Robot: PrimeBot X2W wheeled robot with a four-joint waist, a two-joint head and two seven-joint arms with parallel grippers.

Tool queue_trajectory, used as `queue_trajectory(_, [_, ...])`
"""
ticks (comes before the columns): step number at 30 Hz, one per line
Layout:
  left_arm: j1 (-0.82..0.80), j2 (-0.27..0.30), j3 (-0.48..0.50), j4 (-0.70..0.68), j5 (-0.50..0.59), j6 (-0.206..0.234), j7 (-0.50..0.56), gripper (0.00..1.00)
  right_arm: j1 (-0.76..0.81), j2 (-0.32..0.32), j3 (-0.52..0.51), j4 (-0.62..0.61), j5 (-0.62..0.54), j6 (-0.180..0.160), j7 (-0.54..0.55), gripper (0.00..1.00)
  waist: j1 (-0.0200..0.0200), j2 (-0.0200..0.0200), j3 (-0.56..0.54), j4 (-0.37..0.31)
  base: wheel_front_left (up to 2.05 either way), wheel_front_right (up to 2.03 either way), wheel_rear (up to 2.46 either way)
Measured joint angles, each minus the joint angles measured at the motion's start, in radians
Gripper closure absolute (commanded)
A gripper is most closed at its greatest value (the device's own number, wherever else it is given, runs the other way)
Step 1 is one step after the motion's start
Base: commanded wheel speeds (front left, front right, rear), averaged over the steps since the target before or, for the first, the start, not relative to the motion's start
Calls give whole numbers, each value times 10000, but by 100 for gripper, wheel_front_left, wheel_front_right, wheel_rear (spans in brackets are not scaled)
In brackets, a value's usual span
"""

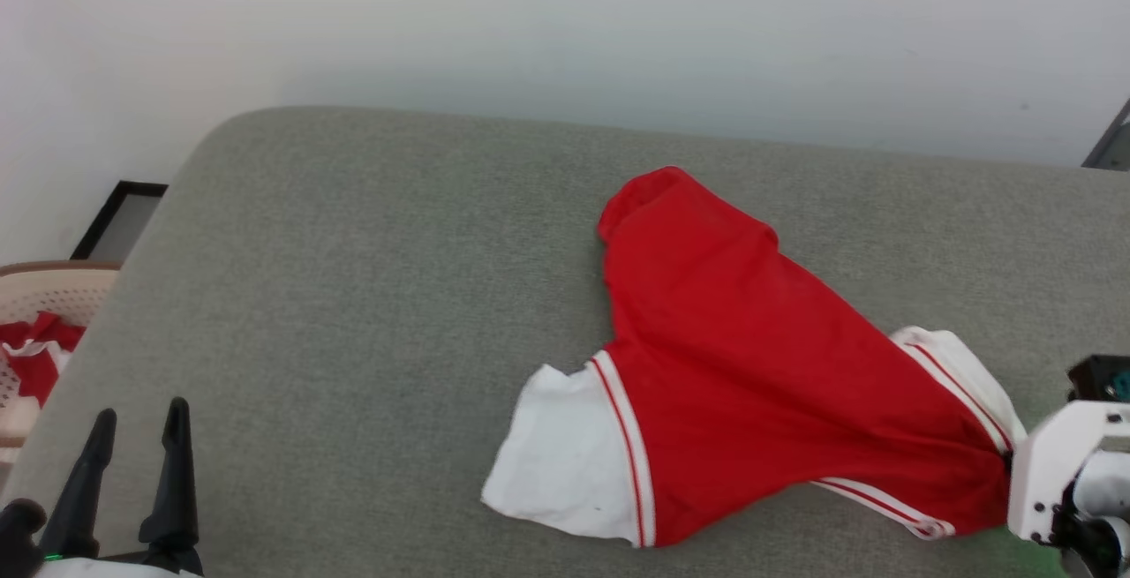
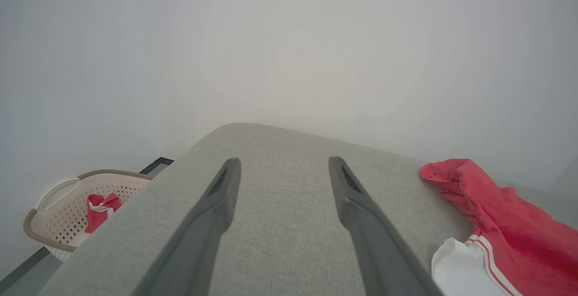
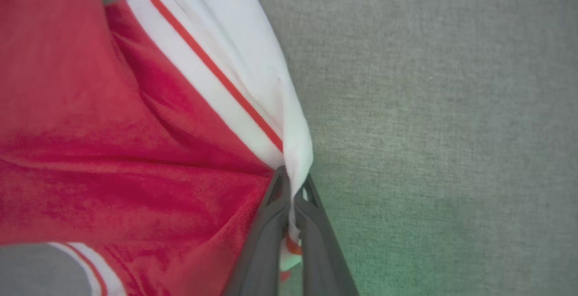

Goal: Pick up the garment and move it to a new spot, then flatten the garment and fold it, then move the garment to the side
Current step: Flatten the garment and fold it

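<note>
My right gripper [image 3: 292, 183] is pressed together on the garment [image 1: 750, 366], pinching the white sleeve seam near the grey cushion's [image 1: 353, 296] right edge. The garment lies rumpled, plain red side up, right of the cushion's middle. My left gripper [image 1: 143, 410] hovers spread at the front-left corner, well apart from it.

Dark tapered gripper fingers [image 2: 216, 214], white wrist casing [image 1: 1050, 472] (green glow [image 1: 53, 558], perhaps a light)

No readable text, brand, number or sign, garment [image 1: 750, 366] face-up side plain red and white
</note>
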Motion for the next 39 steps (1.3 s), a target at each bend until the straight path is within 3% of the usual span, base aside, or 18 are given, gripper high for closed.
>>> queue_trajectory(6, [-106,201,-36,-65,-54,-94,144,0,298,370,-715,-232,-299,0,38,100,0,0,89,-267,0,0,0])
queue_trajectory(7, [-155,221,-61,-84,-58,-132,192,0,300,447,-780,-290,-401,0,-10,73,0,0,108,-322,0,0,0])
queue_trajectory(8, [-226,232,-100,-98,-90,-180,245,0,300,514,-807,-349,-525,0,-25,17,0,0,126,-382,0,0,0])
queue_trajectory(9, [-298,268,-148,-115,-100,-190,334,0,300,583,-834,-416,-568,0,-25,0,0,0,143,-441,0,0,0])
queue_trajectory(19, [-1569,888,-934,-439,-405,-702,2155,0,496,978,-746,-2236,-368,-4,-1072,0,0,0,275,-963,0,0,0])
queue_trajectory(28, [-3123,1160,-1850,-291,-1103,-786,4803,0,1034,1062,-290,-4084,-520,-2,-3580,0,0,0,309,-1379,0,0,0])
queue_trajectory(33, [-3893,1012,-2468,130,-1948,-487,6961,0,1239,1352,-322,-4543,-777,-2,-4704,0,0,0,309,-1619,0,0,0])
queue_trajectory(39, [-4300,1064,-3292,940,-2429,155,9377,0,1325,1618,-443,-4909,-1154,-2,-5260,0,0,0,475,-1908,0,0,0])
